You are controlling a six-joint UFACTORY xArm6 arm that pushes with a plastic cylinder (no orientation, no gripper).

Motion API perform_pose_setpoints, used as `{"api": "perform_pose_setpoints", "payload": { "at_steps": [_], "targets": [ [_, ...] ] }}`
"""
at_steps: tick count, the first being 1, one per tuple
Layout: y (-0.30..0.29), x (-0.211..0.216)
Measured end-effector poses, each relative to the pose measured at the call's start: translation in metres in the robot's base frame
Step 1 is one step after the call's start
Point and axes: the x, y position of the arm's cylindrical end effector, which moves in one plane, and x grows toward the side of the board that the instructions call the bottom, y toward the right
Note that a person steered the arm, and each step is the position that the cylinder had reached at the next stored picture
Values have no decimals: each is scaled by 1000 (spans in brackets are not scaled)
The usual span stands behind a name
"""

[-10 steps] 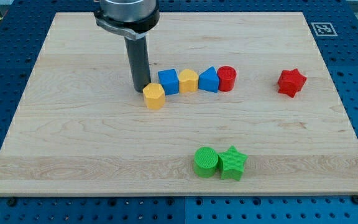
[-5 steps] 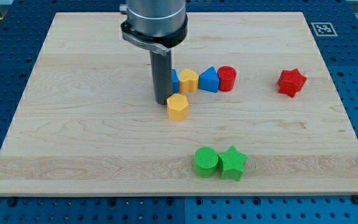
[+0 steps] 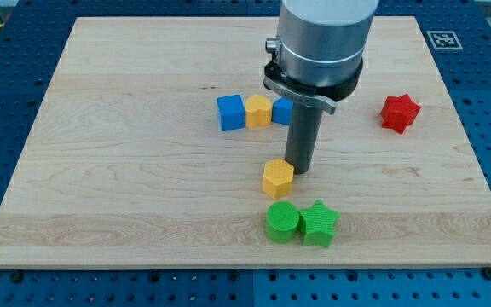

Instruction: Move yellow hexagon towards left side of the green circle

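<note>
The yellow hexagon (image 3: 278,178) lies on the wooden board, just above the green circle (image 3: 283,222) and slightly to its left, a small gap between them. My tip (image 3: 299,169) stands at the hexagon's upper right edge, touching it or nearly so. A green star (image 3: 319,223) sits against the circle's right side.
A blue cube (image 3: 230,112), a second yellow block (image 3: 258,111) and a blue block (image 3: 282,109), partly hidden by the rod, form a row above. A red star (image 3: 399,112) lies at the right. The arm's body hides the spot right of the blue block.
My tip has moved right and toward the view's bottom, pushing the yellow hexagon from beside the blue cube down to just above the green circle. The red cylinder is now hidden behind the arm.
</note>
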Motion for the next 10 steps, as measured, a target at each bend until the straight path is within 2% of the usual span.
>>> {"api": "perform_pose_setpoints", "payload": {
  "at_steps": [3, 10],
  "targets": [
    [-29, 33],
    [-69, 25]
  ]
}}
